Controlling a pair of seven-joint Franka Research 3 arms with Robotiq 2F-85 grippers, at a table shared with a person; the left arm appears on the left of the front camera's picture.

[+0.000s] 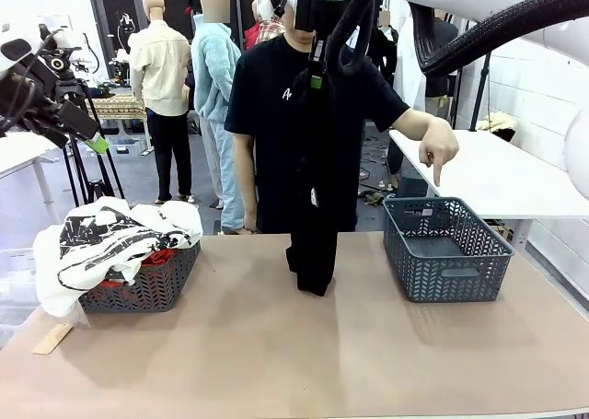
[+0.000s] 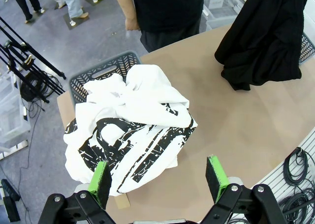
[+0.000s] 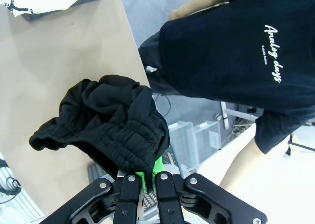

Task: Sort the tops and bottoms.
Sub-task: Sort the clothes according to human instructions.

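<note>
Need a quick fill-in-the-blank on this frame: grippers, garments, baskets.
1. The right gripper is shut on the ____ garment.
2. The white printed top lies on the basket at the robot's ____.
3. The person's hand points down at the ____ basket.

Missing: black; left; empty

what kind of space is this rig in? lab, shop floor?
Most likely a robotics lab or data-collection workspace: camera tripods stand beside the table, more white work tables sit behind, cables lie on the floor, and grey baskets are laid out for sorting clothes.
</note>
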